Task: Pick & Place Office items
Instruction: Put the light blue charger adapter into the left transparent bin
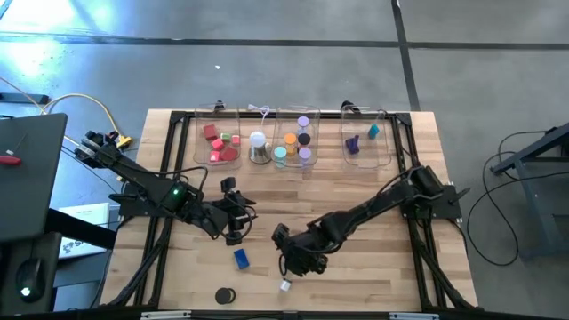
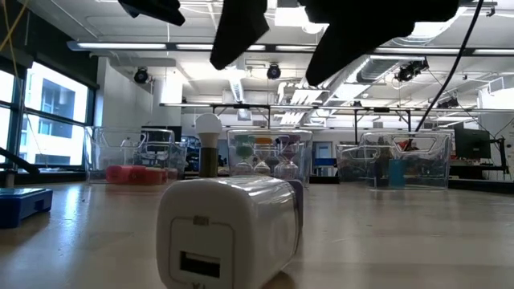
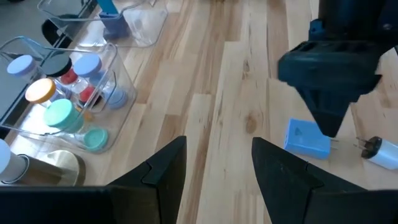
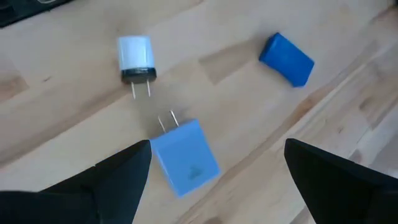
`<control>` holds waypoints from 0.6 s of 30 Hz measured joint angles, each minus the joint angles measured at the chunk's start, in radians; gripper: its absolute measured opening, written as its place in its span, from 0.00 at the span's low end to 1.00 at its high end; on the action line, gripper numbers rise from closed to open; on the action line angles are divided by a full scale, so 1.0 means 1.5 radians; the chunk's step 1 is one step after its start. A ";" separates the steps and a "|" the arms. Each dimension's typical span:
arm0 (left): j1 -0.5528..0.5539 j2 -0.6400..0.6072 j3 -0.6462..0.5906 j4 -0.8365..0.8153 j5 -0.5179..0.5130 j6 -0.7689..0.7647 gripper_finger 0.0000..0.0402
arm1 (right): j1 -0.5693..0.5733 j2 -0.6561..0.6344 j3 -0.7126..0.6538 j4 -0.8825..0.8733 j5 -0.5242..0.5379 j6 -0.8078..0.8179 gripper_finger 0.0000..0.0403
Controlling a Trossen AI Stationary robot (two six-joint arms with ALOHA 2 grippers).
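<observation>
Four loose items lie on the wooden table near its front. A blue plug block lies flat on its side, right under my right gripper. That gripper is open and slants down above it without touching. A white plug block lies beside it, large in the low view. A second blue piece lies apart. My left gripper hangs open over bare wood.
Three clear trays stand along the far edge: one with red and pink pieces, one with colour-capped jars, one with purple and teal pieces. A white dome on a silvery base stands between the first two trays. A black-capped jar is at the front.
</observation>
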 joint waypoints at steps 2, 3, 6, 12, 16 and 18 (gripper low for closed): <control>0.001 0.000 0.000 0.000 0.000 -0.001 0.43 | -0.001 0.000 0.000 -0.010 0.000 0.021 0.89; 0.001 0.000 0.000 0.000 0.000 -0.001 0.43 | -0.001 0.000 0.000 -0.020 0.000 0.024 0.89; 0.002 0.000 0.000 0.000 -0.002 -0.001 0.43 | -0.004 -0.002 0.000 -0.049 0.004 0.026 0.89; 0.002 0.000 0.000 0.000 -0.005 -0.001 0.43 | -0.009 -0.002 0.000 -0.060 0.017 0.075 0.89; 0.002 0.000 0.000 0.000 -0.005 -0.001 0.43 | -0.008 0.006 -0.001 -0.070 0.021 0.050 0.89; 0.002 0.000 0.000 0.001 -0.005 -0.001 0.43 | -0.008 0.017 -0.001 -0.059 0.026 0.017 0.89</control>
